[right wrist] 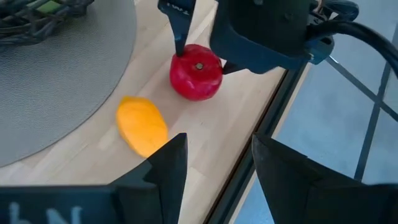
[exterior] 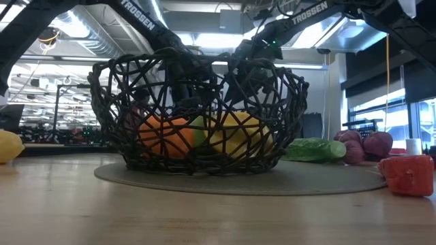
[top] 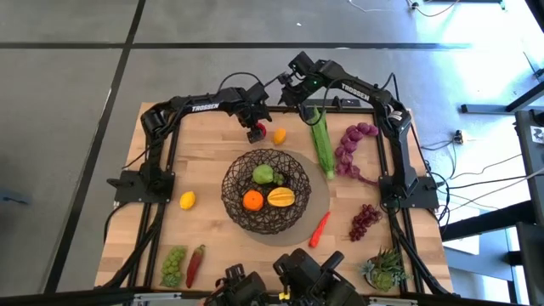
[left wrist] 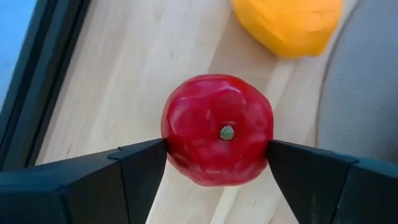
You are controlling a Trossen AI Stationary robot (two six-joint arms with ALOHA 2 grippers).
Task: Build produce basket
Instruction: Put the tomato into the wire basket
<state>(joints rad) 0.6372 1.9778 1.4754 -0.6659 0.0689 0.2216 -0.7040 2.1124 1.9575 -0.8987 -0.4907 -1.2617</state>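
High view: basket [top: 267,202] sits centre frame on its grey mat [top: 319,204], holding a green apple [top: 263,174], an orange [top: 252,201] and a yellow-orange mango [top: 281,197]. Left gripper [top: 256,130] is just above the basket in frame, down on a red apple [top: 257,133], with a small orange fruit [top: 278,135] just beside it on the right. Left wrist view [left wrist: 217,152] gives what the top camera can't: both fingers [left wrist: 134,168] touch the apple's [left wrist: 217,129] sides, stem facing the camera, apple apparently still on the wood, so the grip is on the red apple. Right wrist view confirms from the side: left arm's fingers straddle the apple [right wrist: 196,71], orange fruit [right wrist: 142,124] near it, mat edge at upper left. Right gripper [right wrist: 214,165] hovers over the table edge with fingers apart, nothing between them; top centre in the high view [top: 293,85]. Low view shows the basket [exterior: 197,109] with fruit inside and the green stalk [exterior: 315,150] at right. Elsewhere in the high view: lemon [top: 187,200] left, green grapes [top: 174,263] and chilli [top: 195,265] lower left, carrot [top: 319,229], purple grapes [top: 364,221], succulent [top: 384,270] lower right.
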